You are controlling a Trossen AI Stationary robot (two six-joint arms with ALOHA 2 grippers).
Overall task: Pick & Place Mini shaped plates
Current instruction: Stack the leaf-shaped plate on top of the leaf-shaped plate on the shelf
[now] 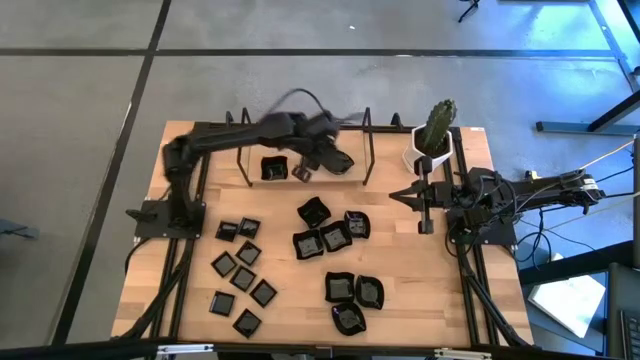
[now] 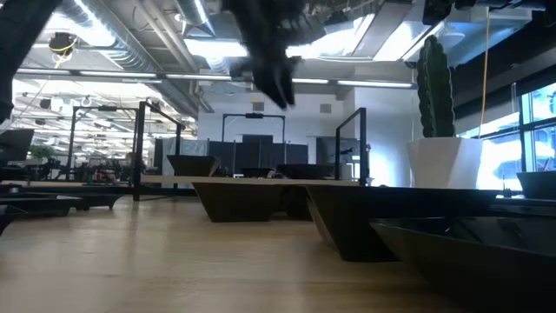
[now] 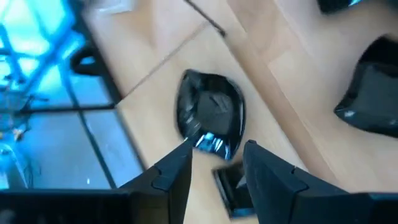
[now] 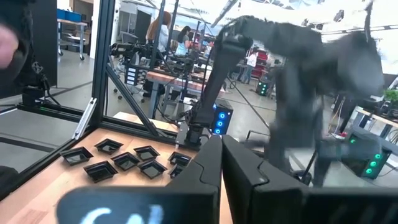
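Wooden bench (image 1: 400,280) carrying small glossy black plates in several groups. Near left: a scatter of little flat squares (image 1: 243,280). Centre: a cluster of larger raised-rim squares (image 1: 325,238). Near centre-right: three rounded wavy-edged plates (image 1: 352,295). Far side, left of centre: one rounded plate (image 1: 274,168) lying alone on the bench, with a small square (image 1: 300,174) just beside it on the right. Left hand (image 1: 338,160) sits blurred above the far centre of the bench, to the right of that lone plate; its wrist view shows the fingers (image 3: 177,171) spread apart with nothing between them, another rounded plate lying just past their tips. Right hand (image 1: 424,222) rests at the right side, fingers pressed together and empty. White pot with cactus (image 1: 432,140) stands at the far right corner.
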